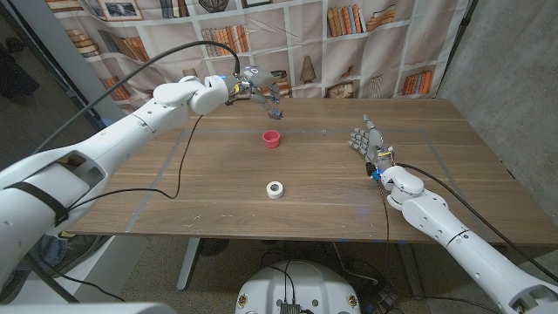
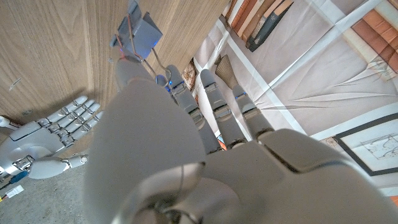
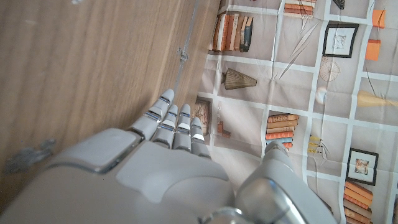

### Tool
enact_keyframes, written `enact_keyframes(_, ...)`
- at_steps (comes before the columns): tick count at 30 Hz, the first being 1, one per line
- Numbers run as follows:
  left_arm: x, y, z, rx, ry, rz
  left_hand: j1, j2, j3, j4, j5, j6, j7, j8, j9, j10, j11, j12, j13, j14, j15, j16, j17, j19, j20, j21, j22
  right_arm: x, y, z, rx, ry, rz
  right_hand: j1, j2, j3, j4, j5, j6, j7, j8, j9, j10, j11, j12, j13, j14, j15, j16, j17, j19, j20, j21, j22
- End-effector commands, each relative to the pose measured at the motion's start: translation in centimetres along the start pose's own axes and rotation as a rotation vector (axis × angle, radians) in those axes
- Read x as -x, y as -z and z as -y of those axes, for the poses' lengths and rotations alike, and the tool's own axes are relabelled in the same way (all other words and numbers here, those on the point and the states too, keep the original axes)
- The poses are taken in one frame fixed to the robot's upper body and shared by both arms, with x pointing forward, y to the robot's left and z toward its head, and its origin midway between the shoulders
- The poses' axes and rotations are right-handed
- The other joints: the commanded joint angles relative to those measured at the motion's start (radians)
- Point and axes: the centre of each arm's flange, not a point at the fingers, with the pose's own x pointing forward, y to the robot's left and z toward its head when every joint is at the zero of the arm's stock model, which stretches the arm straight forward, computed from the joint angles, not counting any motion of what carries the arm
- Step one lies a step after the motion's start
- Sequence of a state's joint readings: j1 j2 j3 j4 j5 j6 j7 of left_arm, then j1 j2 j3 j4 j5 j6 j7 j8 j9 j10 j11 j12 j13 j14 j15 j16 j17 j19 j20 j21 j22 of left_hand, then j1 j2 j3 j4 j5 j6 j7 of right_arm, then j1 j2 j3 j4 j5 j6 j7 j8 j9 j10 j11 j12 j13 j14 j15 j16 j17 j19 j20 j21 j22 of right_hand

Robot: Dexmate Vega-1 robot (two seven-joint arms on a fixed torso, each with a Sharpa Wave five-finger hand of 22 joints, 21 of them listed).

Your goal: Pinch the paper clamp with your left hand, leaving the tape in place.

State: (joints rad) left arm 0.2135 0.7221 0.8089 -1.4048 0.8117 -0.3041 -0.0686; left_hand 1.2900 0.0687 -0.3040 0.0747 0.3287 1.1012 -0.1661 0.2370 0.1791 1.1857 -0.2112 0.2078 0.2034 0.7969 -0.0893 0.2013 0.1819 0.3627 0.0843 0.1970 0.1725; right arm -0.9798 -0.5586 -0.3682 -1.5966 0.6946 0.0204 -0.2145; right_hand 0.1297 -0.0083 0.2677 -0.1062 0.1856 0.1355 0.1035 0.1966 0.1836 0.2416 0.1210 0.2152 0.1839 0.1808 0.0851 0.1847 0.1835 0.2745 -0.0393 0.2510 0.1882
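My left hand (image 1: 255,85) is raised over the far middle of the table and pinches a small bluish paper clamp (image 1: 276,111) that hangs from its fingertips. The left wrist view shows the clamp (image 2: 138,31) with its wire handles pinched at the tips of my left hand (image 2: 180,124), above the wood. The white tape roll (image 1: 275,189) lies on the table's near middle, well away from both hands. My right hand (image 1: 370,146) is raised over the table at the right, fingers apart, holding nothing; it also shows in the left wrist view (image 2: 56,127).
A small red cup (image 1: 271,139) stands between the clamp and the tape roll. A black cable (image 1: 179,166) from my left arm drapes across the table's left part. A bookshelf-print curtain (image 1: 349,35) hangs behind the far edge.
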Motion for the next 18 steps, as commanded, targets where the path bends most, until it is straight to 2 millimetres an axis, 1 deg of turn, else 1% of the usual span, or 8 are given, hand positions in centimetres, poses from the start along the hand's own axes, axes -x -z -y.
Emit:
enact_keyframes(1,-0.17,-0.02,0.08,0.006,-0.010,-0.007,0.119,0.111,0.064,0.059,-0.004,0.080,0.010,0.008,0.004,0.018,-0.008,0.005,0.003,0.017,-0.124,0.000,0.000,0.008,-0.003,0.002,0.002,-0.23,-0.13,0.26,0.004,-0.003,-0.005,-0.001,0.011,-0.003,-0.001,-0.001,0.004,0.000,0.000,0.006,0.007,-0.001,-0.002,0.002,0.005,0.003,-0.001,0.003,0.010,-0.010,-0.003,0.004)
enact_keyframes(18,-0.25,0.13,0.29,0.010,-0.006,-0.010,0.130,0.111,0.071,0.065,-0.010,0.097,0.008,0.010,0.004,0.026,-0.008,0.003,0.006,0.025,-0.124,-0.005,0.000,0.013,-0.004,0.001,0.002,-0.60,-0.07,0.06,0.000,-0.006,-0.003,-0.001,0.011,-0.004,-0.002,-0.001,0.003,0.001,0.000,0.006,0.007,0.000,-0.002,0.002,0.006,0.002,-0.001,0.002,0.010,-0.010,-0.003,0.004)
